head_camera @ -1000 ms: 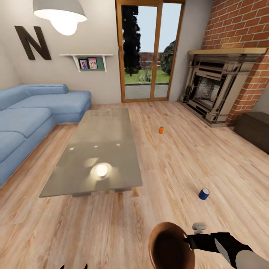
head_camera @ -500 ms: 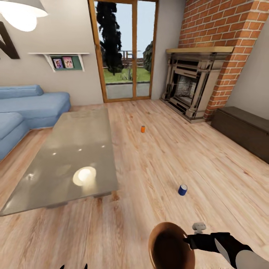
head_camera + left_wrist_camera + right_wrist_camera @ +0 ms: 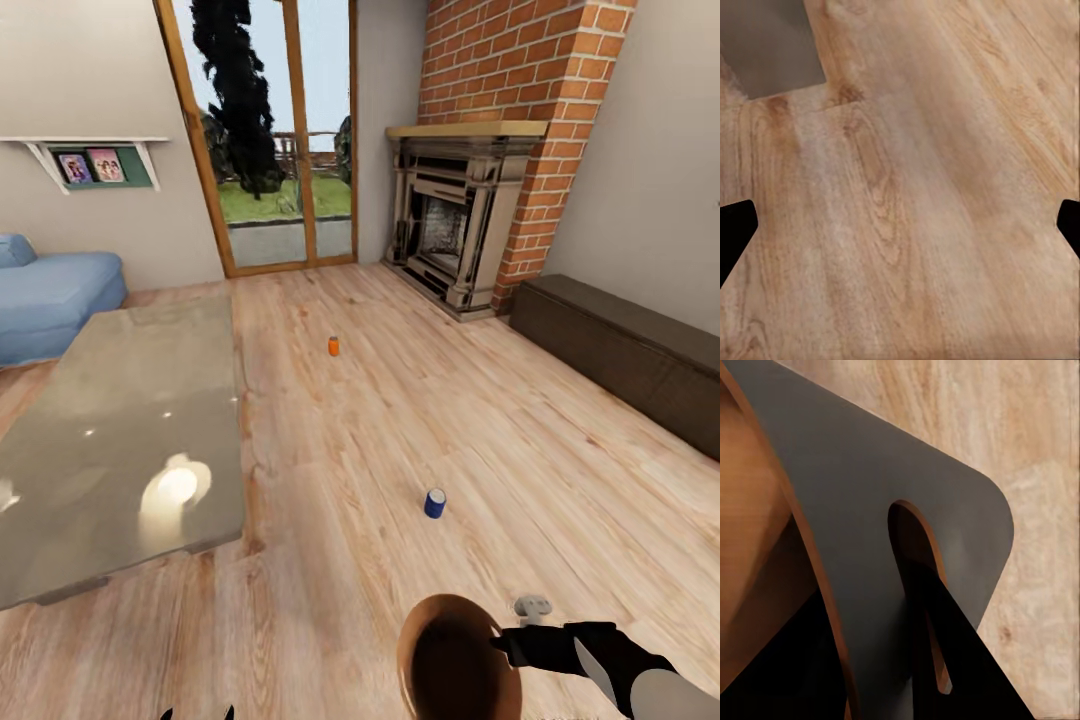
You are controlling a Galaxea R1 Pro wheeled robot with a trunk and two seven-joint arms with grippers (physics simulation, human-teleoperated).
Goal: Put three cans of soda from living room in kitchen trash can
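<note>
An orange soda can (image 3: 333,346) stands upright on the wood floor of the living room, right of the grey low table (image 3: 110,440). The dark blue can (image 3: 434,503) stands on the floor nearer to me. The second orange can is out of view. My right gripper (image 3: 503,645) is shut on the rim of the brown-walled trash can (image 3: 455,665), holding it low in front of me; its brown wall (image 3: 750,532) appears close up in the right wrist view. My left gripper (image 3: 900,225) hangs open over bare floor, its fingertips (image 3: 228,713) at the head view's lower edge.
A blue sofa (image 3: 50,295) stands at the far left behind the table. Glazed wooden doors (image 3: 270,150) and a red-brick fireplace (image 3: 450,235) line the back wall. A dark low bench (image 3: 630,350) runs along the right wall. Open floor lies between table and bench.
The camera has swung to the right, so the table, sofa and both cans have slid left in the picture. The cans stand where they were. The right gripper still holds the trash can.
</note>
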